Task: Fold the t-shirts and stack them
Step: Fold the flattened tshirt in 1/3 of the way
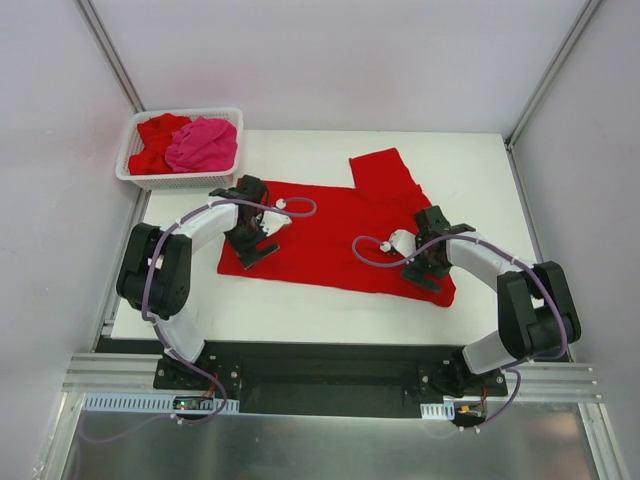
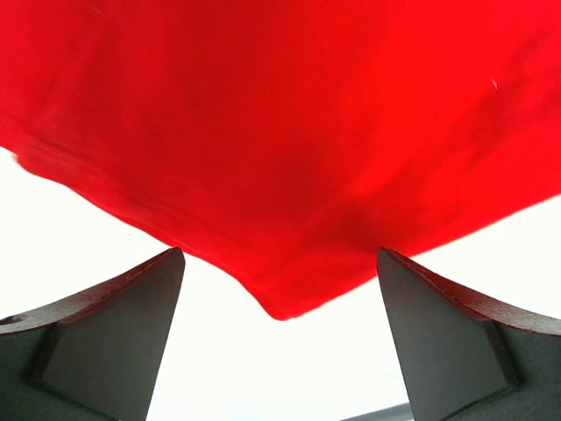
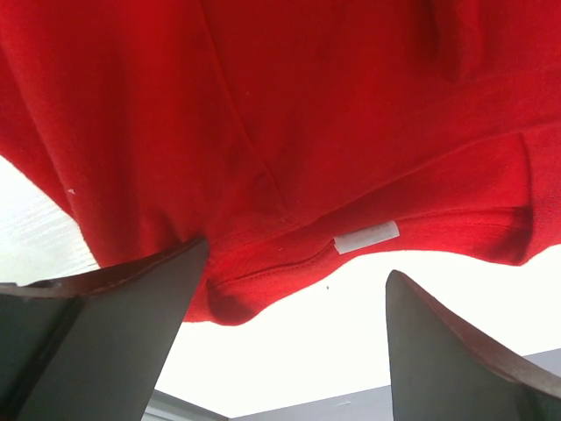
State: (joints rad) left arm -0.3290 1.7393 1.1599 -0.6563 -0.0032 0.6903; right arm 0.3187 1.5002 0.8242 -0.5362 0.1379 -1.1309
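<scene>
Lying flat on the table (image 1: 470, 170) is the spread shirt (image 1: 330, 235), bright red, with one sleeve (image 1: 385, 168) poking out on its far side. Over the spread shirt's left edge hangs the left gripper (image 1: 257, 248), jaws wide apart and nothing between them. Its wrist camera shows a corner (image 2: 280, 307) of the cloth pointing into the gap, clear of both fingers (image 2: 114, 333). Over to the spread shirt's near right corner now: the right gripper (image 1: 425, 272) is low over the cloth, jaws wide too, gripping nothing. Up close there's a seamed edge and a small white label (image 3: 366, 237) just ahead of its fingers (image 3: 105, 324). Off beyond the spread shirt's far left corner stands a white basket (image 1: 180, 181). It holds a pink shirt (image 1: 203, 145) bunched up, and a crumpled red shirt (image 1: 155, 140) beside it.
</scene>
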